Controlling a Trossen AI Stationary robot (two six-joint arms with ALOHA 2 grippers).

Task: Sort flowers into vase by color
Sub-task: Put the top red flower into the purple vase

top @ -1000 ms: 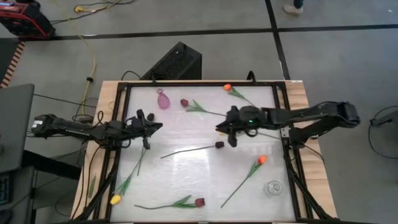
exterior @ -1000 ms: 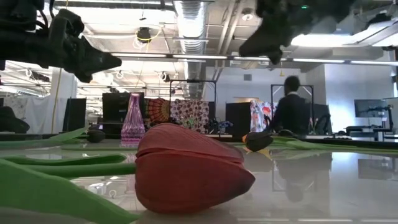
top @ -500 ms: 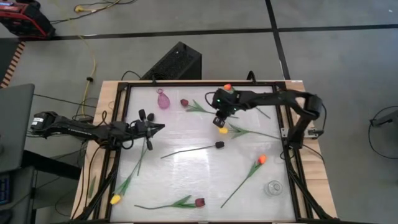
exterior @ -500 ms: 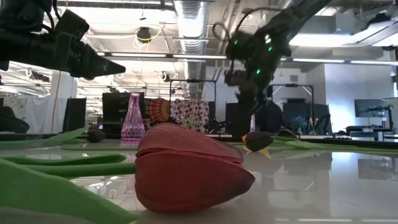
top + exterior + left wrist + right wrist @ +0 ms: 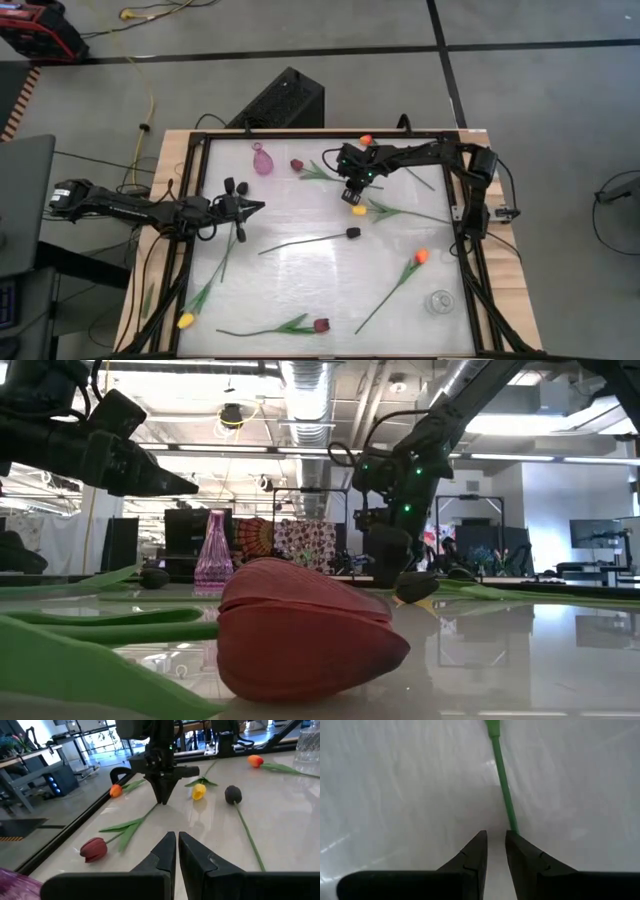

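Observation:
Several tulips lie flat on the white table. A dark red one (image 5: 296,164) lies near the pink vase (image 5: 262,160), and its stem runs to my right gripper (image 5: 349,186). That gripper points down over the middle of the stem, its fingers a narrow gap apart (image 5: 495,836). The stem passes beside one fingertip, not between the two. A yellow tulip (image 5: 358,210) lies just nearer. My left gripper (image 5: 258,205) hovers shut above the table's left side (image 5: 177,836). My right gripper comes from above, pointing down, with one fingertip (image 5: 512,838) at the middle of the dark red tulip's stem. I cannot tell whether it touches the stem. The whole tulip lies on the table.
Other tulips lie about: orange (image 5: 366,140) at the far edge, dark-headed (image 5: 353,233) in the middle, orange (image 5: 421,257), dark red (image 5: 321,325) and yellow (image 5: 185,321) near the front. A clear glass vase (image 5: 439,302) stands at the near right. A black frame (image 5: 300,133) rims the table.
My right arm has folded and swung its gripper from the table's middle toward the far left, then lowered it, tipped to point down, onto the middle of the dark red tulip's stem. No flower has moved.

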